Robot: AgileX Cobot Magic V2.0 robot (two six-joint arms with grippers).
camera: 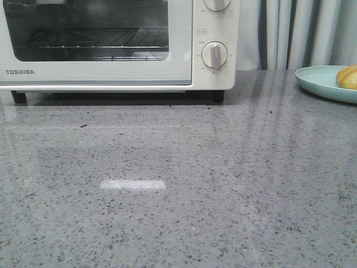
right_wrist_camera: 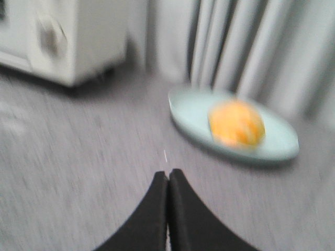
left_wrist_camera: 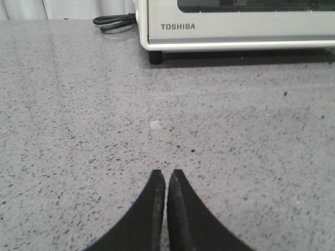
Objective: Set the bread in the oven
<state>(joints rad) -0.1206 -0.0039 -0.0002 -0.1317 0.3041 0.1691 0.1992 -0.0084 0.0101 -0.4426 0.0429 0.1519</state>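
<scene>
Golden-brown bread [right_wrist_camera: 236, 124] is seated on a pale teal plate [right_wrist_camera: 188, 107], right of the oven [camera: 111, 72], door shut. Grey speckled tabletop [camera: 178, 190] carries both. Left fingers [left_wrist_camera: 157, 185] and right fingers [right_wrist_camera: 159, 184] are pressed together, nothing held.

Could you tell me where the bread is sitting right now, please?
In the front view the bread lies on a pale green plate at the far right edge of the table, to the right of the oven, in front of the curtain.
</scene>
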